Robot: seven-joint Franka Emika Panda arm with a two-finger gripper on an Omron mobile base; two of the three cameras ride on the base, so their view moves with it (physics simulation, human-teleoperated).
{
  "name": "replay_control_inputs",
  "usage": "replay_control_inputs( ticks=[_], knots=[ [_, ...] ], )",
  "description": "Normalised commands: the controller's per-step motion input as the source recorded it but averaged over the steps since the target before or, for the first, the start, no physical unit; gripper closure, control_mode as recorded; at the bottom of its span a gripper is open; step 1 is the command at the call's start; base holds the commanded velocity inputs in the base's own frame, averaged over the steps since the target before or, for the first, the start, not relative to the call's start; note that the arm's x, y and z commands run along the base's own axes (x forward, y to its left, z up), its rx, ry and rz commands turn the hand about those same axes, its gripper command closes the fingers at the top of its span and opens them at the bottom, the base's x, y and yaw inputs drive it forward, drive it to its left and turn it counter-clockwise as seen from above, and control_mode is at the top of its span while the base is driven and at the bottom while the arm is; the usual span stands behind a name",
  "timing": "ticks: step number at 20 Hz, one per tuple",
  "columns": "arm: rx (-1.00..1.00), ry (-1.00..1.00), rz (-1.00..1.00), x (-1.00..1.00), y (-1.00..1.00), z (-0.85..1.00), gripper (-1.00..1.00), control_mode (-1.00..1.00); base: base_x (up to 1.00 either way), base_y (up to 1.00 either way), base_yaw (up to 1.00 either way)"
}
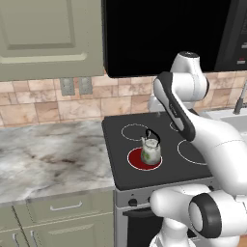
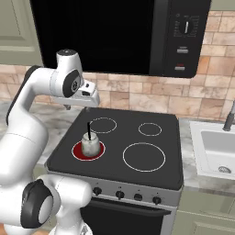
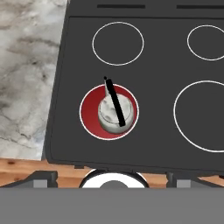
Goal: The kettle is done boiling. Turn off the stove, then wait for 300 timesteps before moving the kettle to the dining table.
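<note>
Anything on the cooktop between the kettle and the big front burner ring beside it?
No, in the hand view just bare black glass between the kettle and that ring.

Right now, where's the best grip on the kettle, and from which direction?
Probably the black arched handle, from straight above. It rises over the lid of the kettle, which stands upright on the red-glowing burner; jaws should straddle the thin bar across its width.
</note>
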Motion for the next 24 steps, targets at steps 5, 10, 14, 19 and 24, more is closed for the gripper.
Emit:
replay_control_inputs(
  ticks=[5,10,14,19,24],
  knots=[
    [0.01,-0.01,-0.01,0.0,-0.08,0.0,-1.0,1.0,0.0,-0.09,-0.01],
    [0.0,0.0,0.0,0.0,0.0,0.0,-1.0,1.0,0.0,-0.46,-0.03],
    [0.0,0.0,0.0,0.0,0.0,0.0,-1.0,1.0,0.0,-0.5,-0.07],
    [0.0,0.0,0.0,0.0,0.0,0.0,-1.0,1.0,0.02,-0.48,-0.03],
    [0.0,0.0,0.0,0.0,0.0,0.0,-1.0,1.0,0.07,-0.46,0.0]
  ],
)
